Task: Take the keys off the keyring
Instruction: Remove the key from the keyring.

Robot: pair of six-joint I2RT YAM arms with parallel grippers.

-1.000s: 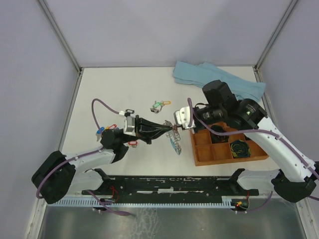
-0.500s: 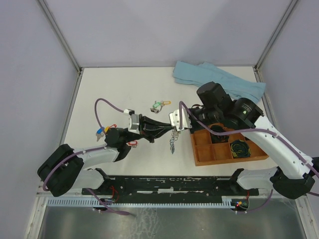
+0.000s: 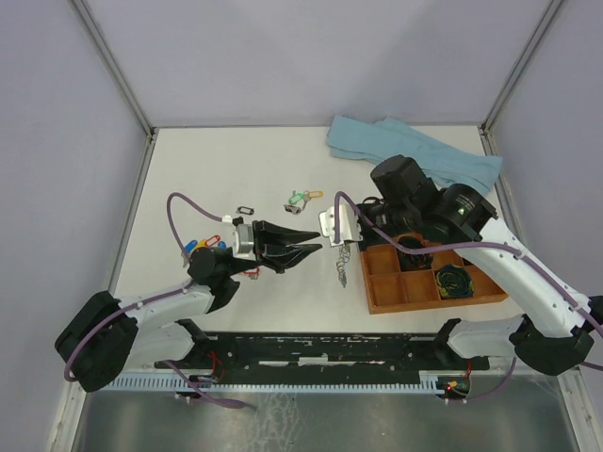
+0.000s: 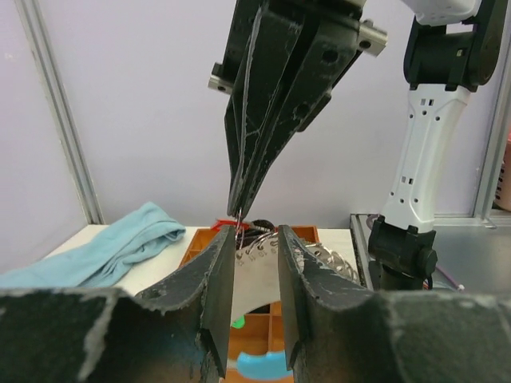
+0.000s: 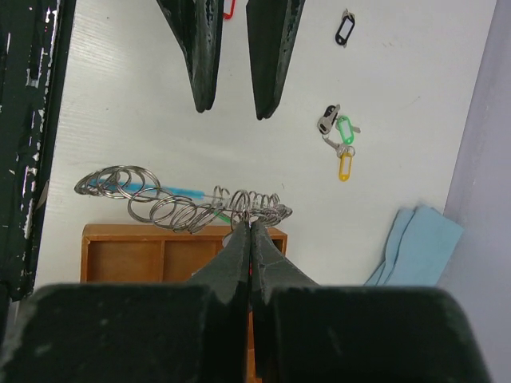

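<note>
One floppy, slippery chain of thin loops, the keyring [image 5: 180,206] hangs from the right fingers [image 5: 239,259] clamped on it; left fingers [image 5: 200,56], apart, should probably pinch a single loop.

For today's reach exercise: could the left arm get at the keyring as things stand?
Probably yes: the open left gripper faces the keyring, which hangs from the shut right gripper, with nothing visible between them.

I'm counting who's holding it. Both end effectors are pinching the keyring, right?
No, only the right end effector is pinching the keyring. The left end effector is open and apart from it. The right wrist view shows this.
</note>
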